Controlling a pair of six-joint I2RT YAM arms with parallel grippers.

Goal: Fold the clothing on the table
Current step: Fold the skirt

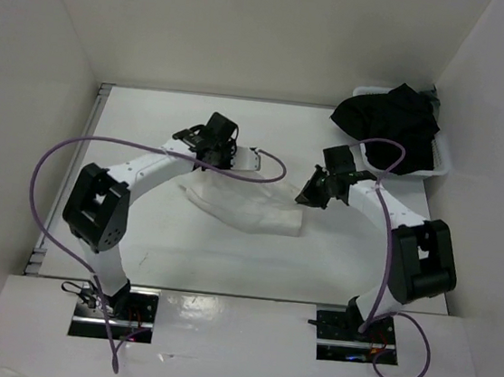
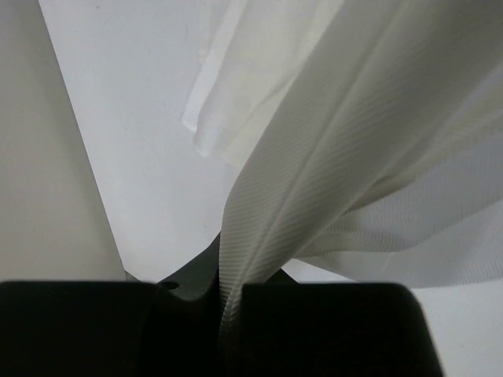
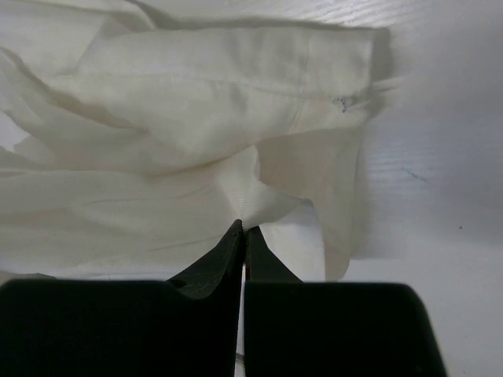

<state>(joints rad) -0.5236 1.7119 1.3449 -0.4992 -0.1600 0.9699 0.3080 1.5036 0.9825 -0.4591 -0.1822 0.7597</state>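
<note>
Left pincer (image 2: 224,298) was clenched on a gathered fold of the clothing (image 1: 250,208). The ribbed white fabric rose out of its jaws and fanned away, lifted off the counter (image 1: 225,263). Right pincer (image 3: 242,236) was likewise pressed shut. A small peak of the same fabric ran into its tips, so it looked to be grasping a thin edge, though how much cloth it had was hard to tell. From above, the clothing lay as a rumpled strip between the two arms, near the middle of the counter. Its left end was raised under the left pincer and its right end was just beside the right one.

The step in hand seemed to be carrying two gripped points across to make a fold. To do it well, both arms would need to rise together, keep the cloth lightly taut and travel at one pace, so the edge landed straight rather than twisted. The thin grip on the right could slip if pulled hard.

Farther off, in the far right corner, a black garment (image 1: 391,122) was heaped in a white bin (image 1: 443,163), well apart from the work. No brand, label or writing could be read.
</note>
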